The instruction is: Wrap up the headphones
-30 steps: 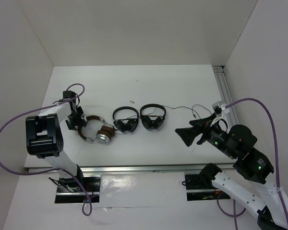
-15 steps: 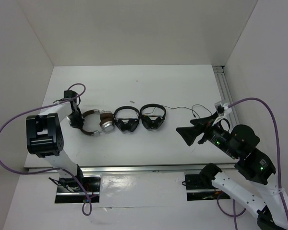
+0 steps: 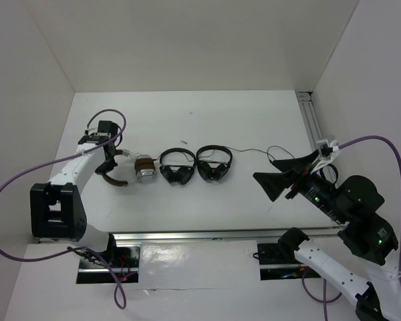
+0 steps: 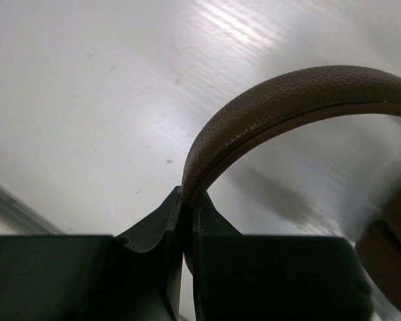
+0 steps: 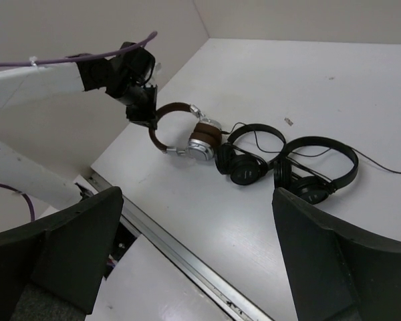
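Your left gripper (image 4: 187, 200) is pinching the brown headband between its two fingers, which are sitting almost together with only the band's thickness between them. In the left wrist view the band is rising out of the jaws and arching away to the right, its textured surface catching the light. You are gripping it close to the crown of the arch rather than at one end.

The headphones (image 3: 135, 172) are being lifted at the left of the table (image 3: 207, 114), with the headband curving toward your left gripper (image 3: 109, 164) and the silver and brown ear cups pointing right. The near cup is sitting just beside the first of the two black headphones (image 3: 176, 167); whether they are touching is not clear. The second black pair (image 3: 214, 164) is lying just to the right of the first, so that all three are forming one row across the table.

Your right gripper (image 5: 195, 197) is hovering above the table's right side with its fingers spread wide and nothing between them. It is facing the row, well apart from the brown pair.

A thin dark cable (image 3: 254, 150) is trailing right from the black pairs toward the metal rail (image 3: 313, 127). A small speck (image 3: 185, 142) is lying behind the row.
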Motion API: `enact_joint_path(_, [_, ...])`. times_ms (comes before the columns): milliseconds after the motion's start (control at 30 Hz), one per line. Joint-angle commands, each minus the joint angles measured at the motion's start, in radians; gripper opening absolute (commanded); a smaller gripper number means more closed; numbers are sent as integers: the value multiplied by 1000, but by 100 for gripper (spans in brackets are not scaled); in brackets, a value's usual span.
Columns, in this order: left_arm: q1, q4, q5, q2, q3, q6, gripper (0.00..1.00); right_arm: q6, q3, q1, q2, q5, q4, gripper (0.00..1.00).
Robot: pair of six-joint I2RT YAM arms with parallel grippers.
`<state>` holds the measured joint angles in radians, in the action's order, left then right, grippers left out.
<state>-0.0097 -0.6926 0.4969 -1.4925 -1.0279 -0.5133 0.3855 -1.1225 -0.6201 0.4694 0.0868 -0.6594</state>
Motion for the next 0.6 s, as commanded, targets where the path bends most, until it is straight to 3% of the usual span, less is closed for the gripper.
enact_joint_path(0, [4, -177, 169, 63, -105, -134, 0, 3, -20, 8, 46, 24, 4, 100])
enact_joint_path(167, [-6, -286, 216, 181, -276, -228, 0, -20, 68, 8, 78, 86, 122, 100])
enact_joint_path(267, [-25, -277, 174, 256, -375, -203, 0, -63, 87, 8, 115, 108, 194, 100])
enact_joint_path(433, [-61, -174, -122, 438, -574, -26, 0, -131, 60, 8, 179, 108, 277, 100])
enact_joint_path(567, [-94, -226, -363, 419, -805, 15, 0, -131, 9, 8, 201, 90, 288, 100])
